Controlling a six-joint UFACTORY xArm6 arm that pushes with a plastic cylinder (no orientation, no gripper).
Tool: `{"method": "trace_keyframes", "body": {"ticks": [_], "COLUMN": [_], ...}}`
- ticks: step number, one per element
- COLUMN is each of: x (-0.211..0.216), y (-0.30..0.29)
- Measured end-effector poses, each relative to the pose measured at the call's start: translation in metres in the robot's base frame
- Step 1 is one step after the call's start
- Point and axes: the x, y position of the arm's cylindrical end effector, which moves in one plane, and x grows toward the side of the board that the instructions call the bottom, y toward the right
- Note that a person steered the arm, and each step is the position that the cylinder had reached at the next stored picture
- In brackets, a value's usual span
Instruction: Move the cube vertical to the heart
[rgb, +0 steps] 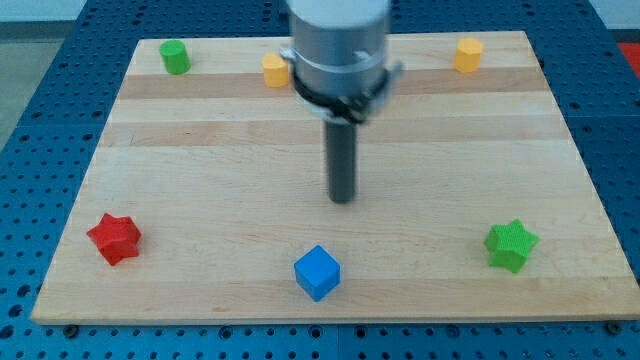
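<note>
No pincer on your rig; my tip (343, 199) touches nothing, mid-board, above the blue cube (318, 272) near the view's bottom edge. Approach step, I judge. Next: get behind the cube. Heart: maybe the yellow block (275, 70), can't tell.

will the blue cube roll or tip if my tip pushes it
The blue cube rests on a flat face, so it will probably slide, not roll. It sits corner-on, so an off-centre push from my tip may spin it. It looks rigid.
</note>
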Motion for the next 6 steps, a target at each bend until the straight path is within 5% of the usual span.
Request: {"method": "trace_keyframes", "body": {"ticks": [1, 2, 3, 6], "x": [0.059, 0.105, 0.057, 0.09], "y": [0.061, -0.001, -0.034, -0.069]}}
